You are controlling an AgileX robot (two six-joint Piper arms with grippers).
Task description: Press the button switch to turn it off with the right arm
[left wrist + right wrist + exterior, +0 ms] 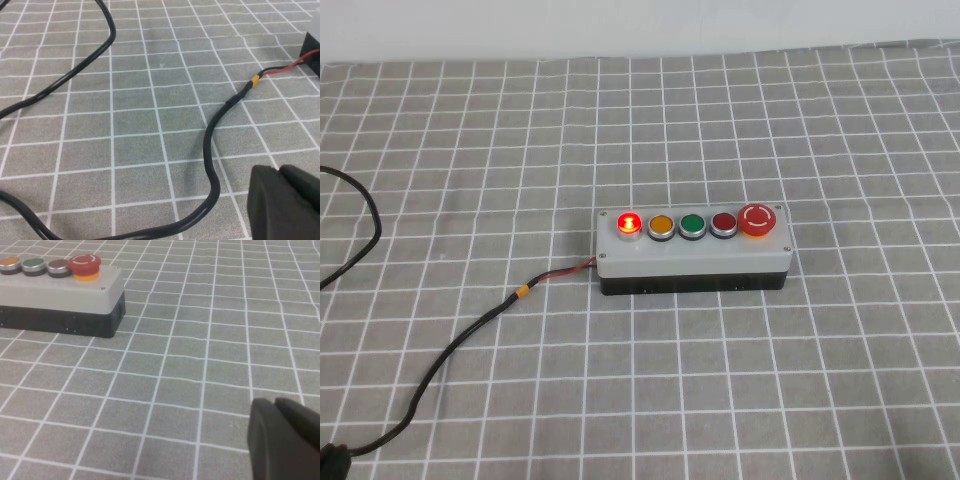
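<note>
The button switch (pixel 630 223) is a small round red button, glowing, at the left end of a row of five on a grey, black-based box (pixel 692 258) in the middle of the table. The tip of my left gripper shows in the high view's bottom left corner. In the right wrist view my right gripper (pixel 275 402) is shut and empty, low over the cloth, well apart from the box's right end (pixel 60 290); the button switch is out of that view. In the left wrist view my left gripper (pixel 280 172) is shut and empty, near the black cable (pixel 215 150).
Orange (pixel 661 226), green (pixel 693 225) and dark red (pixel 724 224) buttons and a large red mushroom button (pixel 759 219) fill the row. The black cable (pixel 470 330) runs from the box's left end to the table's front left. A grey checked cloth (pixel 820 380) covers the table.
</note>
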